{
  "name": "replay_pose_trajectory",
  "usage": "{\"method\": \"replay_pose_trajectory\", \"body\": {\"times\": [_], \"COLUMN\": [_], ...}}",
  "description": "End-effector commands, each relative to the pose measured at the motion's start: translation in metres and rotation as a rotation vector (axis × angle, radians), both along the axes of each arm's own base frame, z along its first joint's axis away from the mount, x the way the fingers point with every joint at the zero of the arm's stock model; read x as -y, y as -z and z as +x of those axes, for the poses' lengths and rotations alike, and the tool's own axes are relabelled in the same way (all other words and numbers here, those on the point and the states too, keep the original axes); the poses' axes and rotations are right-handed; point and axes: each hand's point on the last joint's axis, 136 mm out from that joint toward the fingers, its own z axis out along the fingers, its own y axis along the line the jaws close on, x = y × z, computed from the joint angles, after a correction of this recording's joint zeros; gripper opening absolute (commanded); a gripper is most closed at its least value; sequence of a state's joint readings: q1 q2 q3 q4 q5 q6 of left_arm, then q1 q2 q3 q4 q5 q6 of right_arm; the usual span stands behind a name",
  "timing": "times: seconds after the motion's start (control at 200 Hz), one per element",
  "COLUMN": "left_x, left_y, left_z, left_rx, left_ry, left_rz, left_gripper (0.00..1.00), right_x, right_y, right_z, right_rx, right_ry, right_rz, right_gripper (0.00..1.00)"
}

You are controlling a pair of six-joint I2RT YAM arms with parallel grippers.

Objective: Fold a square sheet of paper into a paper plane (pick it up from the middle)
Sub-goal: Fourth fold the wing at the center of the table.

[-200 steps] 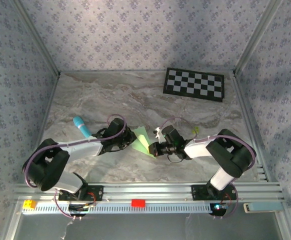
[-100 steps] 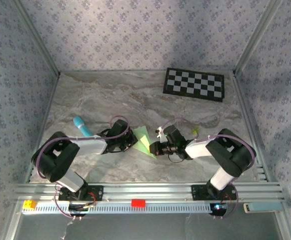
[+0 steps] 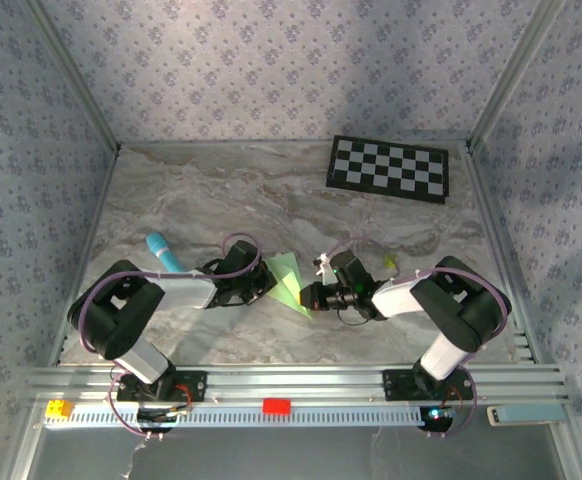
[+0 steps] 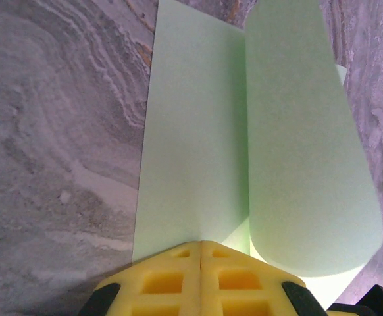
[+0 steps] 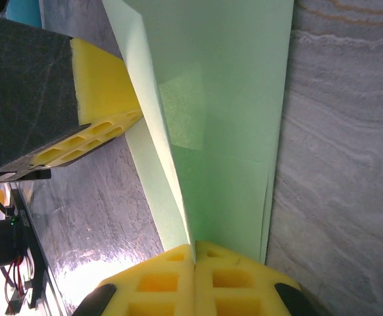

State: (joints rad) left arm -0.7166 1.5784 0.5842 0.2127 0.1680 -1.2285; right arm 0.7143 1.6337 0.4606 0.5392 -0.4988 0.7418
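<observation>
The pale mint-green square sheet of paper lies partly folded on the marble table between my two grippers, with a pointed end toward the front. In the left wrist view one layer lies flat and a curled flap stands up on the right. My left gripper is shut, its yellow tips meeting on the sheet's near edge. My right gripper is shut on a raised crease of the sheet from the opposite side. From above, the left gripper and right gripper flank the paper closely.
A cyan-blue stick lies behind the left arm. The black-and-white checkerboard lies flat at the back right. A small yellow-green scrap sits right of the right wrist. Patterned walls enclose the table.
The left arm's elbow has swung in toward the centre and its gripper has pressed closer to the paper, closing fully. The paper's pointed end has barely moved. The right arm has barely moved.
</observation>
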Motion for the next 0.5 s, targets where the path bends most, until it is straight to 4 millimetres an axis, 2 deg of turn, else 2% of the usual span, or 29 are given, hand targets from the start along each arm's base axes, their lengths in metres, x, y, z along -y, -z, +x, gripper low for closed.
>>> {"method": "replay_pose_trajectory", "body": {"times": [0.0,0.495], "left_x": [-0.0132,-0.0134], "left_y": [0.0148,0.0152], "left_z": [-0.0105,-0.0102], "left_rx": [-0.039,-0.044], "left_ry": [-0.013,-0.009], "left_rz": [0.066,0.080], "left_gripper": [0.00,0.00], "right_x": [0.0015,0.0082], "right_y": [0.0037,0.0066], "right_z": [-0.0023,-0.0010], "right_rx": [-0.041,-0.058], "right_ry": [0.005,0.050], "right_rz": [0.013,0.020], "right_gripper": [0.00,0.00]}}
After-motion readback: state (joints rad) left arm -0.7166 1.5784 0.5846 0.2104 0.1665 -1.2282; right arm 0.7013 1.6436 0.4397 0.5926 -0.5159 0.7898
